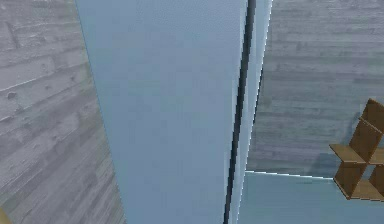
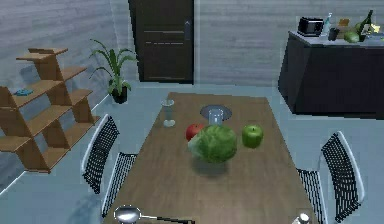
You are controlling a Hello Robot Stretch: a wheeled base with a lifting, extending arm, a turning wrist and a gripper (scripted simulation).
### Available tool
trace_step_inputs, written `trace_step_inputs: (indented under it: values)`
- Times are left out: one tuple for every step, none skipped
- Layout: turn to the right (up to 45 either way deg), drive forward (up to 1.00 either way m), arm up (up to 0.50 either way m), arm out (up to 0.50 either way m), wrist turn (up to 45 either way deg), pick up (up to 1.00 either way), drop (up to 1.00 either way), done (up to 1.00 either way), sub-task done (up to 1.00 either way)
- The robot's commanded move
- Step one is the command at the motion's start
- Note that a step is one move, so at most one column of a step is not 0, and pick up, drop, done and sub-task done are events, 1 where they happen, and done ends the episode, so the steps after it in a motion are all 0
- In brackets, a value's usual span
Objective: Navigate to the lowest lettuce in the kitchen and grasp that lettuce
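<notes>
A round green lettuce (image 2: 214, 145) lies near the middle of a brown wooden dining table (image 2: 170, 185) in the arm side view. A red round fruit (image 2: 194, 131) touches its left side and a green apple (image 2: 252, 135) sits to its right. Behind it stand a glass (image 2: 215, 117) and a shallow grey plate (image 2: 215, 110). A second green blob (image 2: 352, 37) rests on a dark counter (image 2: 330, 75) at the back right, higher than the tabletop.
Wire-backed chairs flank the table at left (image 2: 100, 155) and right (image 2: 340, 175). A metal ladle (image 2: 128, 213) lies at the table's near end. A zigzag wooden shelf (image 2: 40, 110) (image 1: 362, 150), a potted plant (image 2: 115, 65) and a dark door (image 2: 162, 40) stand beyond. A pale blue wall panel (image 1: 165, 110) is close ahead.
</notes>
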Motion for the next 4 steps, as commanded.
trace_step_inputs:
  values:
    - [0.0, 0.0, 0.38, 0.0, 0.0, 0.0, 0.0, 0.0, 0.0]
    - [0.0, 0.0, 0.0, 0.4, 0.0, 0.0, 0.0, 0.0, 0.0]
    - [0.0, 0.0, 0.0, 0.0, 45.0, 0.0, 0.0, 0.0, 0.0]
    - [0.0, 0.0, 0.0, 0.0, 45.0, 0.0, 0.0, 0.0, 0.0]
